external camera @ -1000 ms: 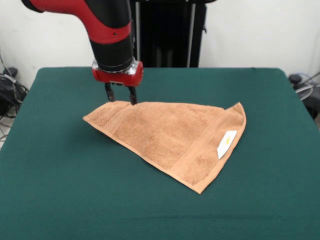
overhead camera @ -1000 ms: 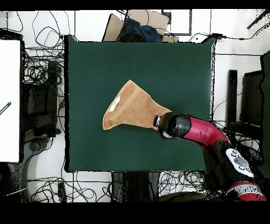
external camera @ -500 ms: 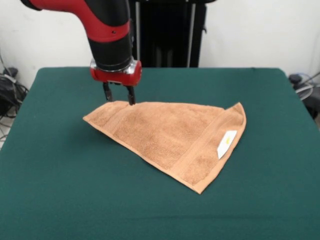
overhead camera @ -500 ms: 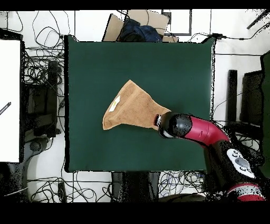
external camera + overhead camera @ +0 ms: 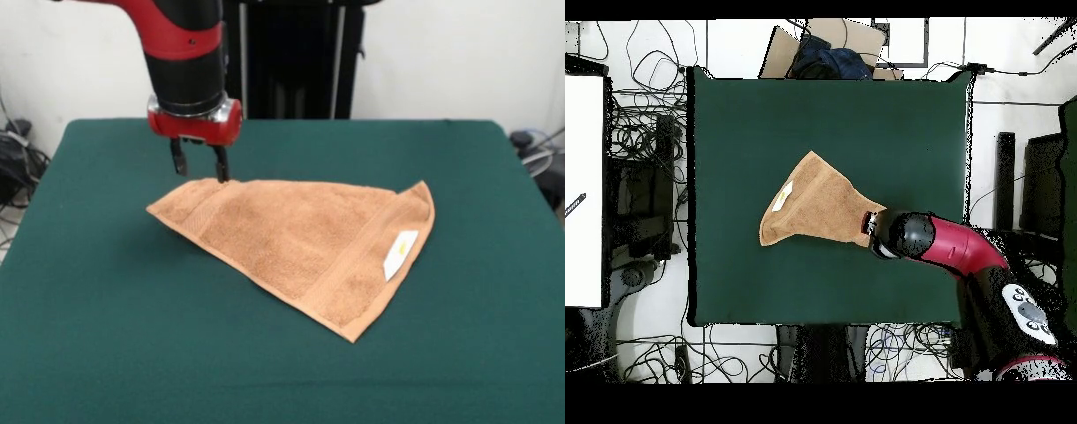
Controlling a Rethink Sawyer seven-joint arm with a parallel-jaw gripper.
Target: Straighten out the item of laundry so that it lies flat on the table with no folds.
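Note:
The orange-tan towel [image 5: 300, 238] lies on the green table [image 5: 106, 336], folded over into a rough triangle, with a white label [image 5: 400, 253] near its right corner. From above, the towel [image 5: 815, 205] sits a little left of the table's [image 5: 895, 120] middle. My gripper [image 5: 198, 168] hangs open just above the towel's far left corner. Nothing is between its fingers, and one fingertip [image 5: 219, 173] is close to the towel's back edge. In the overhead view the gripper [image 5: 872, 228] is at the towel's right tip.
Tangled cables [image 5: 640, 150] lie on the floor around the table. A white board [image 5: 583, 190] stands off the table's left side in the overhead view. A cardboard box [image 5: 827, 45] with a dark bundle sits beyond the top edge.
The gripper has lifted slightly and shifted left in the front view, still over the towel's corner. The towel has not moved.

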